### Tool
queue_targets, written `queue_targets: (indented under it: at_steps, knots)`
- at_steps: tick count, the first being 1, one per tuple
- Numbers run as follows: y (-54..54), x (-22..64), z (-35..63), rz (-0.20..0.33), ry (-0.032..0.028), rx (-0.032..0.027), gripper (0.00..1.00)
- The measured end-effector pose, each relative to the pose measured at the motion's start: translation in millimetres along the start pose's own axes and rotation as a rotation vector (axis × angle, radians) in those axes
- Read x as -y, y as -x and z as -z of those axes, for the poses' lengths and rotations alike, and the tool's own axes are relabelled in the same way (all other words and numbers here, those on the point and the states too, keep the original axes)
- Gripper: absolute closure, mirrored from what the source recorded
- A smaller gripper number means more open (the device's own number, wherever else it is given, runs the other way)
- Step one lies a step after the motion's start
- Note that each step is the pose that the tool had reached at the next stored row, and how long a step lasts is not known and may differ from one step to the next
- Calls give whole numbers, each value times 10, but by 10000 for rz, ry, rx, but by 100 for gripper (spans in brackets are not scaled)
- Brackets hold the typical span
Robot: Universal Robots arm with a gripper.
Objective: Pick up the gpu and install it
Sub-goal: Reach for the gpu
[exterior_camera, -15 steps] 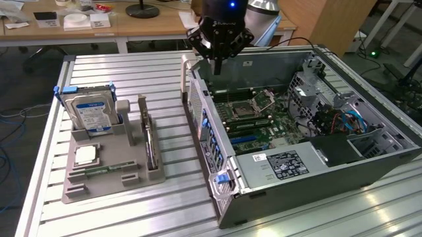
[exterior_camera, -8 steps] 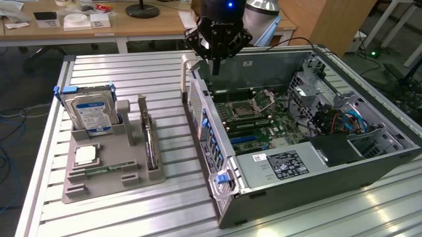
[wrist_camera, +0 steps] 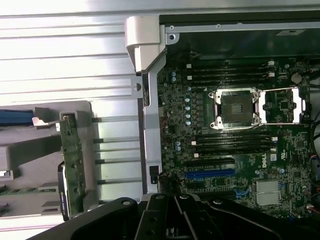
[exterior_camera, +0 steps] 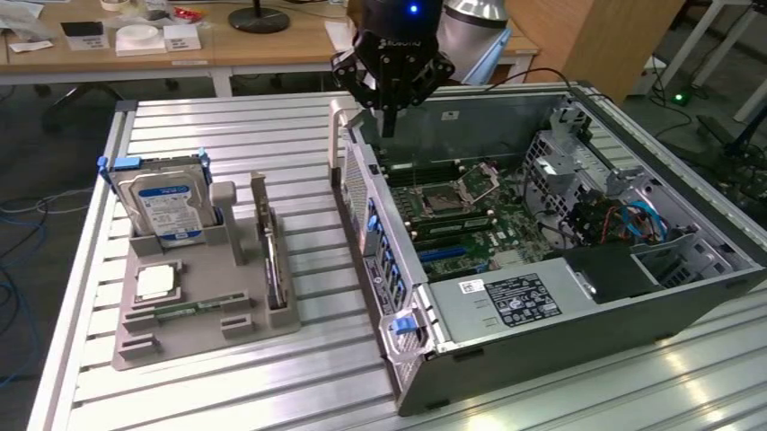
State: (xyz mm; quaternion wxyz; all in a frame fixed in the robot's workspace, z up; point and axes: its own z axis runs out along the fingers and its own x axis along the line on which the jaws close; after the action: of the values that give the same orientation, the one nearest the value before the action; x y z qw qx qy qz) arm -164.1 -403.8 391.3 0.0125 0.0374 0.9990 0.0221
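The gpu (exterior_camera: 275,260) is a thin green card standing on edge in a slot of the grey parts holder (exterior_camera: 204,328), to the exterior view's left of the open computer case (exterior_camera: 563,296). In the wrist view the gpu (wrist_camera: 73,165) shows its green edge with a silver bracket at one end. My gripper (exterior_camera: 390,128) hangs over the case's near-left wall, well apart from the card, fingers shut together with nothing between them. My gripper (wrist_camera: 175,200) sits near the far end of that wall, away from the blue expansion slot (wrist_camera: 210,173).
A hard drive (exterior_camera: 168,205) with a blue-white label stands upright in the holder, with a processor chip (exterior_camera: 156,283) and a narrow memory stick (exterior_camera: 180,310) in front of it. Desks with clutter stand behind. Cables fill the case's right side (exterior_camera: 623,220).
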Motion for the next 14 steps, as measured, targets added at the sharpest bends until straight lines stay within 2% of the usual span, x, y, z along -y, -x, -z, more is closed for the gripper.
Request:
queue_targets:
  at_steps: [14]
  knots:
    - [-79, 16, -2, 0, 0, 0, 89]
